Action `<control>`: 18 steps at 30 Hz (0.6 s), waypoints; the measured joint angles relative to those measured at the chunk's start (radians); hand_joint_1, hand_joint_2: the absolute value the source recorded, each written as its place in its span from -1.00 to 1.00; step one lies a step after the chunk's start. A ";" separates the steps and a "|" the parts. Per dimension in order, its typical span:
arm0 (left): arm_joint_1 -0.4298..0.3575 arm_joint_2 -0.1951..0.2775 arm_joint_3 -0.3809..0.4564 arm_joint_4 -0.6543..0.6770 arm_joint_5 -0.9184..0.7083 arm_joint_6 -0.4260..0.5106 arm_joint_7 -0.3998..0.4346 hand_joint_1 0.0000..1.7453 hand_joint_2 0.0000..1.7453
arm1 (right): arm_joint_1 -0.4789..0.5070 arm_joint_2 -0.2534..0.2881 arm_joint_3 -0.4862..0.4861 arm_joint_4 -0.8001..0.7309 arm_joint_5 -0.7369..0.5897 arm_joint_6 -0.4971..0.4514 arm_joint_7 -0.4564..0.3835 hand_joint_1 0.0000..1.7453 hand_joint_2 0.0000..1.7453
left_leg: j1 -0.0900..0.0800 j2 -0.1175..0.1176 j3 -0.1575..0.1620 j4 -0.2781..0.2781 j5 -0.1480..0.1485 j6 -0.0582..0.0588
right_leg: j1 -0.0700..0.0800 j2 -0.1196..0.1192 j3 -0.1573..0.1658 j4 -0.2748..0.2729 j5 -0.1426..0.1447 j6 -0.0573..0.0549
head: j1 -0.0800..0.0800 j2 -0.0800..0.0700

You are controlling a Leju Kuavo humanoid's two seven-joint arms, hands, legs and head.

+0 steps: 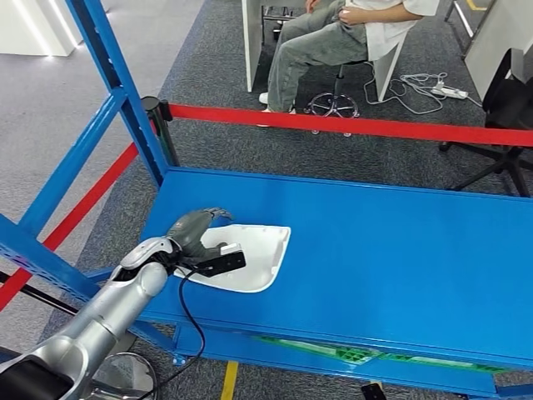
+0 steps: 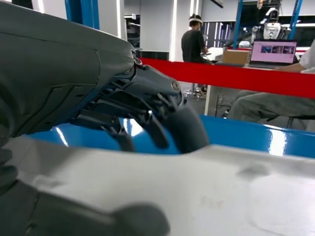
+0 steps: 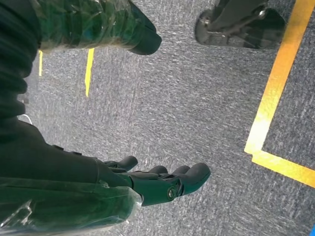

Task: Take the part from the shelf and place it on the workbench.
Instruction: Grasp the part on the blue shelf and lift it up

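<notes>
The white moulded part lies flat on the blue shelf board, near its left end. My left hand sits over the part's left end. In the left wrist view its dark fingers arch over the part and come down on its far edge, while the thumb lies against the near surface, but the hand does not grip the part yet. My right hand hangs over the grey carpet with its fingers loosely apart and nothing in them.
Blue shelf uprights rise at the left. Red barrier tape runs behind the shelf from a black post. Beyond it a person sits on a stool. Yellow floor lines cross the carpet under my right arm.
</notes>
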 joint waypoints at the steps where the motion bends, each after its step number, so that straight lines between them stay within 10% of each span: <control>1: 0.000 0.000 0.005 0.000 -0.002 0.000 -0.001 1.00 1.00 | -0.001 0.000 0.000 0.000 0.000 -0.001 0.000 -1.00 1.00 | -0.002 -0.001 -0.001 0.003 -0.002 -0.003 | 0.000 -0.001 0.037 -0.070 0.025 -0.002 | 0.000 0.000; 7: 0.001 -0.001 0.031 0.000 -0.017 -0.004 -0.003 1.00 1.00 | 0.001 0.000 -0.002 0.000 0.004 -0.005 0.001 -1.00 1.00 | -0.005 -0.001 -0.013 0.030 -0.019 -0.024 | 0.000 0.002 0.083 -0.153 0.043 -0.029 | -0.004 0.000; 12: 0.010 -0.002 0.038 0.000 -0.018 -0.005 -0.004 1.00 1.00 | 0.000 0.000 -0.004 0.000 0.005 -0.005 0.001 -1.00 1.00 | 0.004 0.001 -0.135 0.299 -0.142 -0.044 | -0.003 0.002 0.085 -0.155 0.043 -0.041 | -0.011 0.000; 18: 0.006 -0.002 0.047 0.001 -0.019 -0.006 -0.005 1.00 1.00 | -0.002 0.000 -0.004 0.000 0.007 -0.005 0.001 -1.00 1.00 | 0.000 0.000 -0.022 0.044 0.009 -0.023 | 0.000 0.005 0.090 -0.154 0.039 -0.034 | -0.010 0.000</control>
